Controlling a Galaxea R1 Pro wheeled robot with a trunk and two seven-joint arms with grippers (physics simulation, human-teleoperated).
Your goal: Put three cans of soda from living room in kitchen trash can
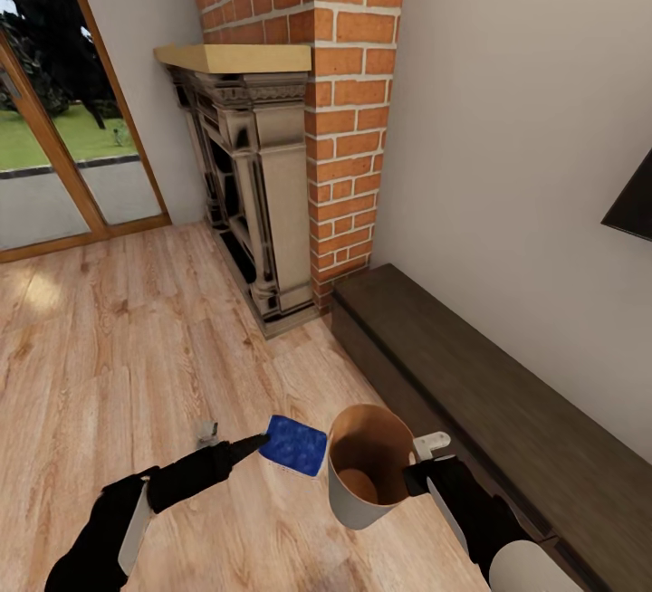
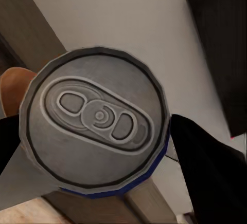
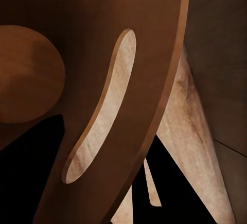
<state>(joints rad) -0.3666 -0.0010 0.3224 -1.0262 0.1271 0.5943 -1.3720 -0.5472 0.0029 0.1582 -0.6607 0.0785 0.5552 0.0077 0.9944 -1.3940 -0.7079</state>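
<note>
A blue can of soda (image 1: 294,444) is held tilted high above the wood floor, with my left gripper (image 1: 274,445) shut on it. The left wrist view looks onto the can's silvery-grey top (image 2: 98,126) between the dark fingers (image 2: 206,167). Right beside the can is the tash can (image 1: 342,488), pale grey outside and brown-orange inside, held up off the floor. My right gripper (image 1: 418,467) is shut on its rim on the right side. The right wrist view is close on the bin's brown inner wall (image 3: 103,23), which has a slot cut in it. Nothing shows inside the bin.
The red brick fireplace (image 1: 349,121) with its wooden mantel (image 1: 235,58) stands ahead. A long dark low cabinet (image 1: 507,402) runs along the right wall under a TV corner (image 1: 634,203). Glass garden doors (image 1: 54,148) are at far left. A small grey object (image 1: 209,434) lies on the floor.
</note>
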